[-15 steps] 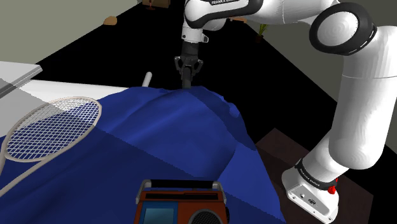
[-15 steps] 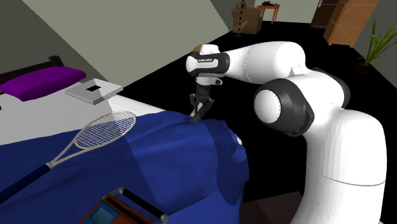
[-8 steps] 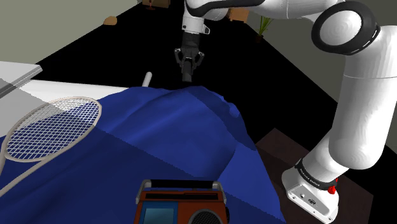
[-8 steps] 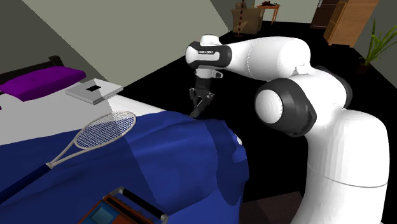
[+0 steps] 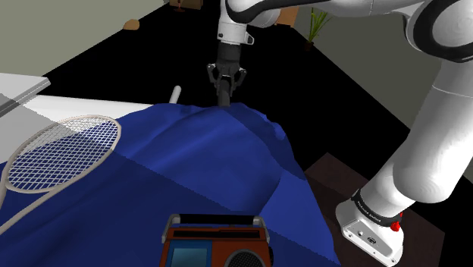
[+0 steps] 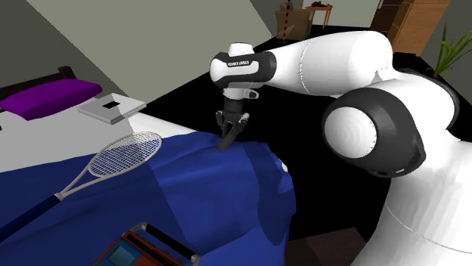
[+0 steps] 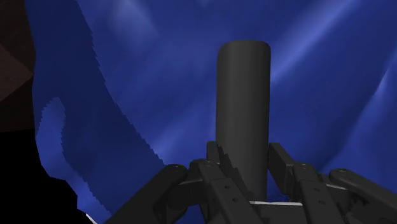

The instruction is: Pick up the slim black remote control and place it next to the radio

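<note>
Carry step: gripper (image 5: 226,92) pinches the remote (image 7: 243,108) at the blanket's (image 5: 189,159) ridge, well apart from the radio (image 5: 216,243); next move likely needs a lift clear of the folds, then travel to bare blanket beside the radio.

We lose the lower part of the radio (image 5: 214,241) on the blue cover (image 5: 189,159) past the frame edge, the racket (image 5: 64,148) handle on that cover likewise, the remote (image 7: 243,108) base inside the gripper (image 7: 246,151).
</note>
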Robot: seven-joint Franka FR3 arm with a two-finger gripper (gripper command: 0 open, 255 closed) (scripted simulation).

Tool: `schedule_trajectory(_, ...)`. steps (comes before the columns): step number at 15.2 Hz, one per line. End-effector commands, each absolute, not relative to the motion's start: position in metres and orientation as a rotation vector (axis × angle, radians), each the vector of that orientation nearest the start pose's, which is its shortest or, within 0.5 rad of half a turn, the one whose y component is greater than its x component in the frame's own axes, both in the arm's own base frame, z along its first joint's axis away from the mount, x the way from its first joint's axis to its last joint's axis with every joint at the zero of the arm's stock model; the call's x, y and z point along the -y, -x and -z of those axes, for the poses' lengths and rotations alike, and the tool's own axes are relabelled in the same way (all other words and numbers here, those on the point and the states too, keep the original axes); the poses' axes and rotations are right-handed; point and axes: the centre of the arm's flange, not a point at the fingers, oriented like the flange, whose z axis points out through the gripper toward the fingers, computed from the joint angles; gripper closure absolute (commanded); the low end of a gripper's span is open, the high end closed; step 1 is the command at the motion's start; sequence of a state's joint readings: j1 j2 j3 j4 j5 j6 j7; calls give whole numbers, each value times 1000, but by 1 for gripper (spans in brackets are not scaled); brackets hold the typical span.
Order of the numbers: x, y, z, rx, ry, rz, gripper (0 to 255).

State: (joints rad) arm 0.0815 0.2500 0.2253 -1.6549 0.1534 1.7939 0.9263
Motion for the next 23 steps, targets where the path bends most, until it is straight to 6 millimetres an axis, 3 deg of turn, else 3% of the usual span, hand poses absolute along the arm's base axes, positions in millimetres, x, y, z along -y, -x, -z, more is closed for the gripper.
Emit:
schedule_trajectory(1,-204,-574,-460,-988,2855,-308,255)
schedule_trajectory(23,-375,-340,-460,-988,2855,-308,255)
